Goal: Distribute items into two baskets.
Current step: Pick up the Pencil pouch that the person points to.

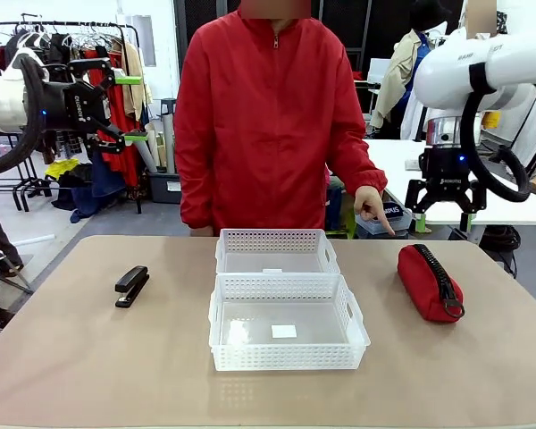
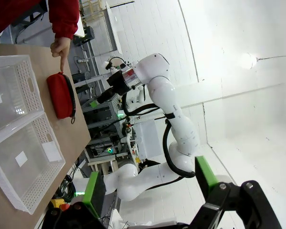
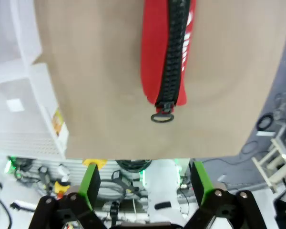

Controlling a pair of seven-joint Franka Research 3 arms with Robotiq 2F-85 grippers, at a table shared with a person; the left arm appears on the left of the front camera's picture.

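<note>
2-arm station, both items lying on the table (image 1: 71, 357) and both baskets holding nothing.

The right gripper (image 1: 446, 214) hangs over the table's far right edge, jaws spread wide and empty. The red pouch (image 1: 427, 281) lies on the table below and ahead of these jaws. In the right wrist view it sits beyond the fingers (image 3: 90, 183), roughly centred on the gap between them, with the black zipper uppermost and the pull ring (image 3: 162, 117) at the end nearest the jaws. A person's hand (image 1: 371, 201) points 1 finger at the pouch's far end, just to the inner side of the right jaws; whether it touches cannot be told.

The left gripper (image 1: 136, 109) is held high with its fingers horizontal, jaws likewise wide and empty. The black stapler (image 1: 131, 285) lies on the table well below them. Between the 2 grippers stand the farther basket (image 1: 272, 241) and the nearer basket (image 1: 286, 357), set end to end.

Handling, as judged:
- **Pouch:** it looks like soft, light fabric that will yield under the pads and sag if lifted by 1 end. The best hold is probably across its narrow width at mid-length, 1 pad on each red flank, clear of the ring.
- **Stapler:** it looks stiff, compact and smooth. It should be gripped across its 2 long sides near the middle. It lies low, so the pads would need to descend almost to the table.
</note>
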